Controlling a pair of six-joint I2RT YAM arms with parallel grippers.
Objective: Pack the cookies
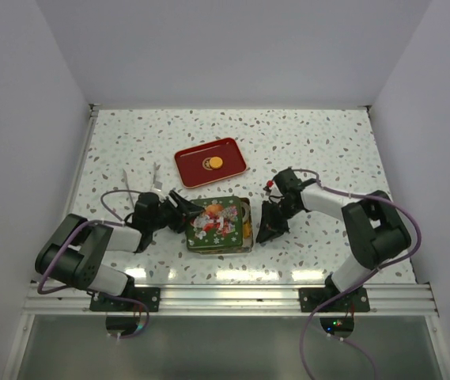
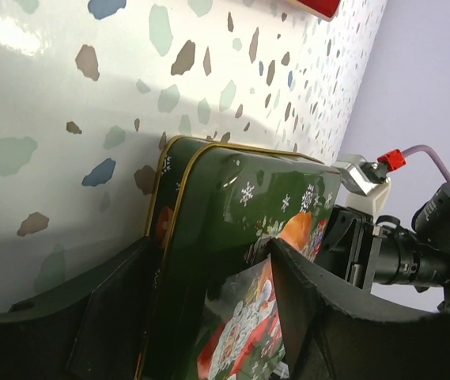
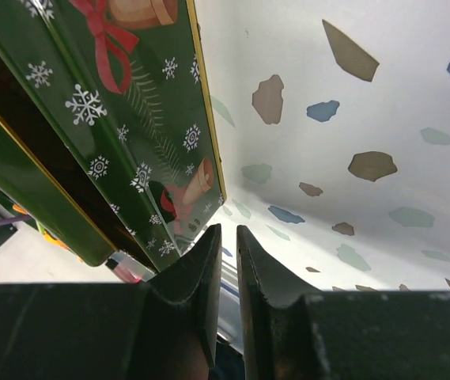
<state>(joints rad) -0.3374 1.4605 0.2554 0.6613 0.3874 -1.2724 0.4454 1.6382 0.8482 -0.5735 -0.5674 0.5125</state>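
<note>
A white terrazzo tabletop (image 1: 327,142) flecked with grey, brown, blue and green chips fills the enclosure. Plain, pale, faintly lavender walls close it in on three sides: the back wall (image 1: 232,47), the left wall (image 1: 19,142) and the right wall (image 1: 438,134). A thin dark line runs where the tabletop meets the back wall, and soft glare patches (image 1: 236,275) lie near the front edge. A ribbed aluminium rail (image 1: 225,299) borders that edge, with a dull grey-green panel (image 1: 225,348) below it
</note>
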